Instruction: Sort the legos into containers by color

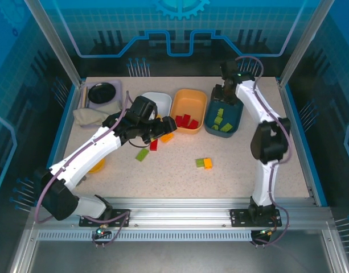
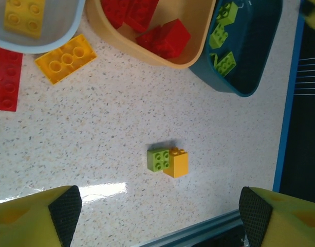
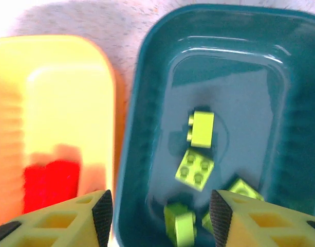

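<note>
Speckled tan table (image 1: pixel 180 187), blue walls (image 1: pixel 26 68) around. Left gripper (image 2: pixel 157 216) wide, empty, above loose green-yellow brick pair (image 2: pixel 167 161). White bin (image 1: pixel 161 99). Orange bin (image 1: pixel 189 102) has red bricks (image 1: pixel 187 121). Teal bin (image 3: pixel 147 103) has green bricks (image 3: pixel 195 169). Right gripper (image 3: pixel 157 213) over teal bin, fingers apart, holding nothing.

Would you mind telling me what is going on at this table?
Two arms are sorting bricks by colour. The right gripper hangs over the teal bin, fingers apart, green bricks lying below. The left gripper hovers open and empty above the table, where a green brick and a yellow brick sit touching, unsorted.
</note>
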You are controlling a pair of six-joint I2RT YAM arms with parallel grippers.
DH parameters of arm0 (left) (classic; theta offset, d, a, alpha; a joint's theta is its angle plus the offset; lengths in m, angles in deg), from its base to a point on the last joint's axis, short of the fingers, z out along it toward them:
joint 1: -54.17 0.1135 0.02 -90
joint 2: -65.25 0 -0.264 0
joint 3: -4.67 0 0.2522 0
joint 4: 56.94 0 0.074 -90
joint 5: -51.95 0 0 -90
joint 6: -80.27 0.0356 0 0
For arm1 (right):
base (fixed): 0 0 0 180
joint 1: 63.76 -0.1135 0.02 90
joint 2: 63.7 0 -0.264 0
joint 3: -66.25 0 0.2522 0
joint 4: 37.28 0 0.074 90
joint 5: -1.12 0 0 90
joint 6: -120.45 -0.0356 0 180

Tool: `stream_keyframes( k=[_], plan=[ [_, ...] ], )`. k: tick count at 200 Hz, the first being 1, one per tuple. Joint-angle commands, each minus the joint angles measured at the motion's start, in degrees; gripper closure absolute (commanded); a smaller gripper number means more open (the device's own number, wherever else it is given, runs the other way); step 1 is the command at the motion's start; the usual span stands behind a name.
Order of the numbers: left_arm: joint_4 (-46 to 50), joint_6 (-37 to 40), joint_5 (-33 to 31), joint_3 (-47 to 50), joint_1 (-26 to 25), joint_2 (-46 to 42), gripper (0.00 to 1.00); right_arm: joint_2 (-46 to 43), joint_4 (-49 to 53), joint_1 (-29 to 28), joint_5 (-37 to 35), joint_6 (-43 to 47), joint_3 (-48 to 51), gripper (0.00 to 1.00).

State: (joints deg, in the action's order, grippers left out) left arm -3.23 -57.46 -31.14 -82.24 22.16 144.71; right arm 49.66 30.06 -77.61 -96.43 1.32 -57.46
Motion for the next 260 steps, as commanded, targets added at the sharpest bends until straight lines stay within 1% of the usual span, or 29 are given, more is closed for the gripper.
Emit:
stream_keyframes(
  k=[1,20,36,55,67,78,102,116,139,151,178,199,260],
  plan=[
    [3.67,-1.63,0.71,-0.99,-0.07,0.91,0.18,-10.75,-1.06,-5.61,-4.92,-0.55,9.61,0.46],
    [4.55,-4.99,2.01,-1.32,-0.48,3.59,0.21,-18.96,0.18,-10.15,-6.75,-3.41,19.63,0.46],
    [5.99,-7.62,3.03,-2.49,-1.54,7.04,0.23,-26.12,1.65,-14.05,-7.8,-7.14,27.85,0.43],
    [7.7,-9.96,4.15,-5.26,-4.72,12.15,0.23,-34.66,3.65,-19.35,-7.65,-11.79,37.04,0.4],
    [8.6,-12.12,5.27,-7.12,-6.97,15.88,0.22,-38.97,6.44,-22.71,-8.46,-14.69,40.58,0.38],
    [7.76,-14.44,7.59,-8.23,-9.04,19.14,0.22,-42.41,8.88,-25.29,-9.16,-16.9,43.6,0.37],
    [5.65,-19.26,10.05,-12.07,-14.15,26.09,0.16,-50.14,13.16,-29.8,-11.27,-20.87,47.87,0.32],
    [5.5,-21.69,11.01,-15.46,-16.76,30.28,0.14,-54.43,14.66,-30.88,-11.89,-22.08,48.84,0.3],
    [5.27,-25.56,11.96,-19.43,-19.74,36.34,0.13,-60.24,16.66,-31.59,-13.32,-22.91,48.35,0.29],
    [5.52,-26.9,11.29,-21.02,-20.58,38.51,0.13,-62.07,17.57,-31.67,-13.94,-22.85,47.75,0.29],
    [6.8,-27.15,8.91,-25.11,-21.33,42.86,0.14,-64.49,19.27,-31.66,-15.06,-22.97,47.29,0.29],
    [6.55,-27.25,7.2,-26.74,-21.65,45.21,0.17,-65.96,19.1,-31.68,-15.09,-23.53,47.8,0.29],
    [9.74,-24.7,1.88,-30.84,-21.15,49.58,0.35,-66.69,18.34,-31.61,-15.03,-23.01,48.37,0.29]
  ],
)
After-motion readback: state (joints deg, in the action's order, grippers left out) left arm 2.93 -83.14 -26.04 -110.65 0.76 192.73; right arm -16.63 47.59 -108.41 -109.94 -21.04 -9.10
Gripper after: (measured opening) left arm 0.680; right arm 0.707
